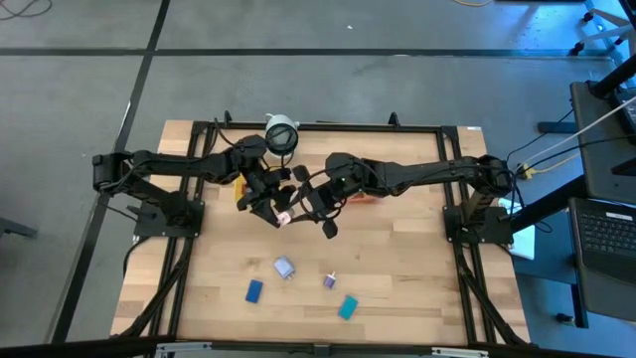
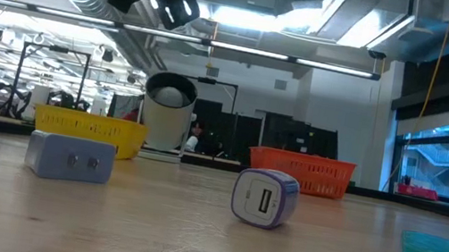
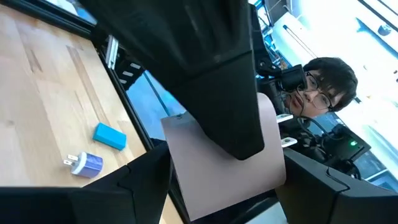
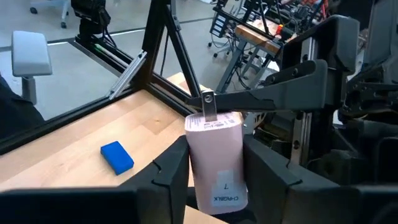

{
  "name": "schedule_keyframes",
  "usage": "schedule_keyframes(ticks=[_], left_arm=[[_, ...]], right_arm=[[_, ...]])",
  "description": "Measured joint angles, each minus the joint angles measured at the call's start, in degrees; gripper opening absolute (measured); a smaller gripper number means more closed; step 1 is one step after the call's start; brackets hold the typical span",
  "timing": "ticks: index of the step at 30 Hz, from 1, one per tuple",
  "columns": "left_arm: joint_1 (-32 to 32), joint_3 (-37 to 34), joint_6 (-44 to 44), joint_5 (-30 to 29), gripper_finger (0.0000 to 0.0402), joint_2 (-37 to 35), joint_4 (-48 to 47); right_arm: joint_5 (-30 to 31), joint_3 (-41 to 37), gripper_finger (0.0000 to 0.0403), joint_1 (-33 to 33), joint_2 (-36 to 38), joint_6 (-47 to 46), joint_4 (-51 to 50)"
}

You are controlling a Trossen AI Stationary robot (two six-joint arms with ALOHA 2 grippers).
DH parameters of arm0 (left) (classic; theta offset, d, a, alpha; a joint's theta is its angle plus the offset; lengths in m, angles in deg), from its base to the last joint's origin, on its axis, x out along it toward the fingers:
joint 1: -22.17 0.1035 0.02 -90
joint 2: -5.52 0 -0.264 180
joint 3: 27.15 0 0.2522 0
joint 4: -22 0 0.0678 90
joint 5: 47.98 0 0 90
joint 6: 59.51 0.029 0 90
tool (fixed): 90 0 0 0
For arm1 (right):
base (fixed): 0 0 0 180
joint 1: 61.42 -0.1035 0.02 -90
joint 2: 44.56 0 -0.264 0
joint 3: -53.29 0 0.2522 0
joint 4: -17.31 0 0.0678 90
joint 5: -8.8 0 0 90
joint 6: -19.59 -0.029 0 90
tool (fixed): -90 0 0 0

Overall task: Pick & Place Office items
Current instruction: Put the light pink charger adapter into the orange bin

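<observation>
A pink charger block [image 1: 283,216] hangs above the table's middle, between both grippers. My left gripper [image 1: 270,204] comes at it from the table's left and is part open. My right gripper [image 1: 310,207] comes from the right and is shut on it. A pale blue block [image 1: 285,267], a blue block [image 1: 253,290], a purple plug piece [image 1: 329,281] and a teal block [image 1: 347,307] lie flat on the near half of the table. My left gripper is part open at the pink charger. My right arm's finger [image 3: 217,74] covers the charger's far part. The charger is clear of the table. My right gripper pinches the pink charger by its two long sides [image 4: 196,155] between its two fingers. The charger's metal prong [image 4: 209,106] points away from the wrist, toward the left gripper beyond it. The charger is clear of the table.
The yellow tray [image 2: 88,130] and the red tray [image 2: 301,170] stand behind the arms toward the far side, with a white round device [image 1: 281,134] at the far edge. A person [image 3: 320,87] shows beyond the table. Bare wood lies at the table's near left and right.
</observation>
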Motion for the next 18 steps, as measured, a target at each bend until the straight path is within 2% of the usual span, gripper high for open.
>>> schedule_keyframes(ticks=[18], left_arm=[[1.9, 0.2, 2.5, -1.0, 0.0249, -0.2, 2.3]], right_arm=[[0.1, -0.2, 0.0117, 0.9, 2.6, -0.2, -2.5]])
